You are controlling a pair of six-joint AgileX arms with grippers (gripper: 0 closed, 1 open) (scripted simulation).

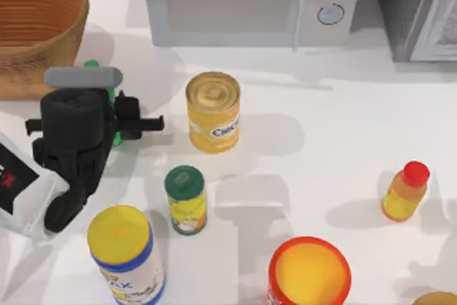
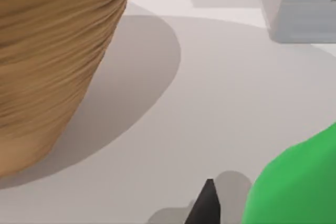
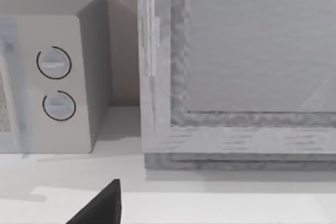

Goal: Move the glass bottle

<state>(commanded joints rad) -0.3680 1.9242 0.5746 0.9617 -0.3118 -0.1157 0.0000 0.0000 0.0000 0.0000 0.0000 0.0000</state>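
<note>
1. The left gripper sits near the table's left edge, just in front of the woven basket; whether it grips is not visible.
2. The glass bottle, smooth translucent green, lies largely hidden beneath that gripper.
3. A ribbed yellow can, label reading "Chic…", stands mid-table.
4. Nearer the front edge stands a green-lidded jar.
5. A grey microwave lines the back edge.

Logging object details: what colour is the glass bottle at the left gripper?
Green; the glass bottle shows best in the left wrist view, beside the left gripper.
</note>
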